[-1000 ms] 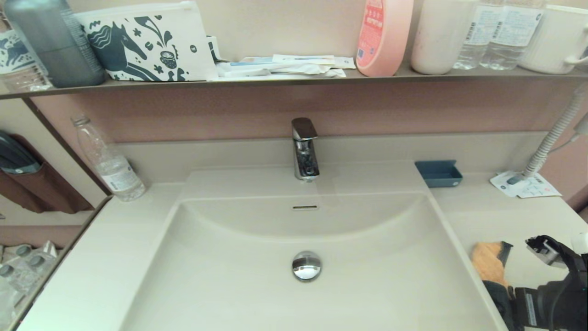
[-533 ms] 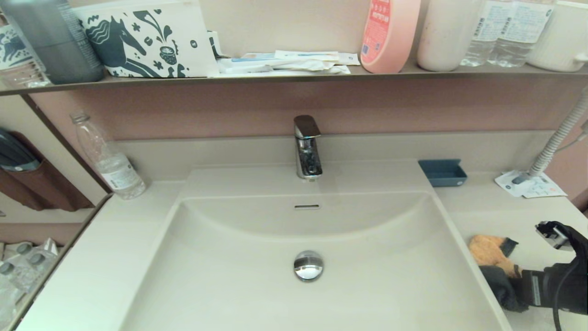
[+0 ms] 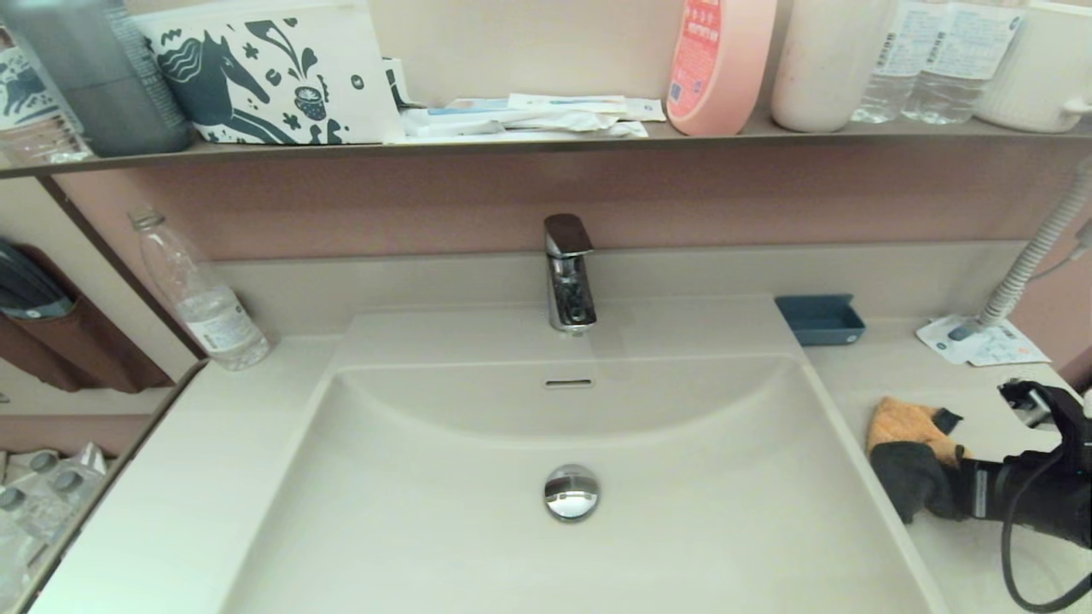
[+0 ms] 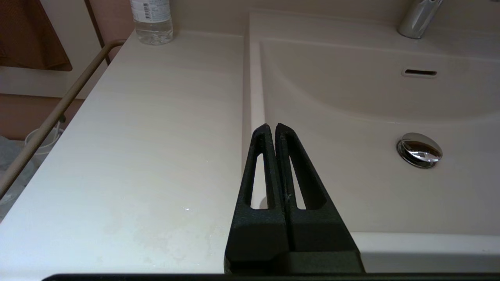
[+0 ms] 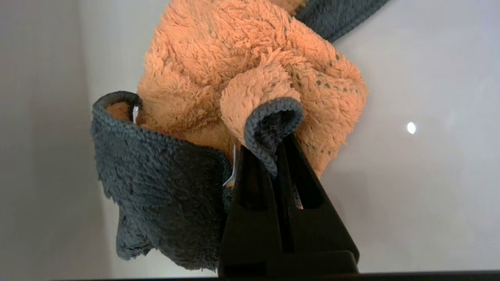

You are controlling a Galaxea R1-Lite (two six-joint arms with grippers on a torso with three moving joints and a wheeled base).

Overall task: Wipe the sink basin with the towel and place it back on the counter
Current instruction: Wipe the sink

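Towel (image 5: 218,113) is pinched in the right gripper (image 5: 273,152), jaws pressed together on a folded edge where the dark grey side curls over the orange pile. Bunched up, orange side up, grey side hanging toward the sink basin (image 3: 478,529). In the head view the towel (image 3: 909,448) sits just beside the basin's right rim, over the counter (image 3: 938,388); can't tell whether it touches the surface. Right gripper (image 3: 947,495) comes in from the basin's right, arm running off the frame edge, pointing mostly downward.

Left gripper (image 4: 272,130): fingers (image 4: 259,168) pressed together, nothing between them, parked over the basin's left rim where it meets the counter (image 4: 136,136).

Relative to the basin: chrome drain plug (image 3: 571,492) at its centre, overflow slot (image 3: 568,383) on the back wall, faucet (image 3: 569,273) behind it. Blue tray (image 3: 820,320) at the back right corner, clear bottle (image 3: 200,298) at the back left. Shelf (image 3: 546,147) above holds a pink bottle (image 3: 718,64) and a printed pouch (image 3: 273,72).
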